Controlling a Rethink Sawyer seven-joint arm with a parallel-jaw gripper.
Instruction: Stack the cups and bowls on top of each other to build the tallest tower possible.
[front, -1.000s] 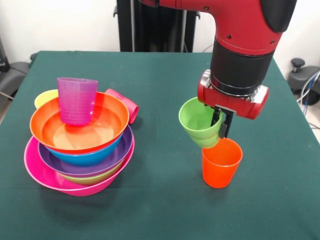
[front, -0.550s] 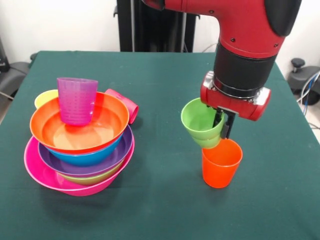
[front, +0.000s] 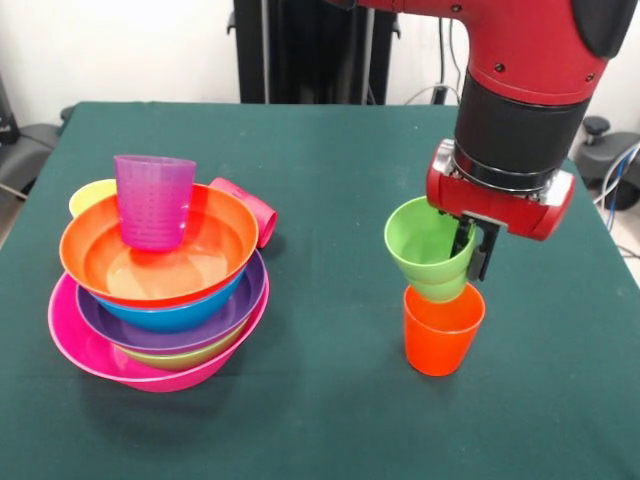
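My gripper (front: 472, 250) is shut on the rim of the green cup (front: 428, 248), which hangs tilted with its base at the mouth of the upright orange cup (front: 441, 328) on the table. At the left stands the tower (front: 160, 290): a pink bowl (front: 75, 340) at the bottom, then green, purple, blue and orange bowls nested inside it. A purple cup (front: 154, 200) stands upright in the orange bowl (front: 215, 250). Behind the pile a yellow cup (front: 90, 195) peeks out at the left and a pink cup (front: 252, 206) lies on its side at the right.
The dark green table (front: 320, 160) runs to edges at the left and right. A black stand rises behind the table's far edge.
The arm has shifted to the right with the green cup in its grip, bringing the cup from beside the orange cup to directly over its mouth.
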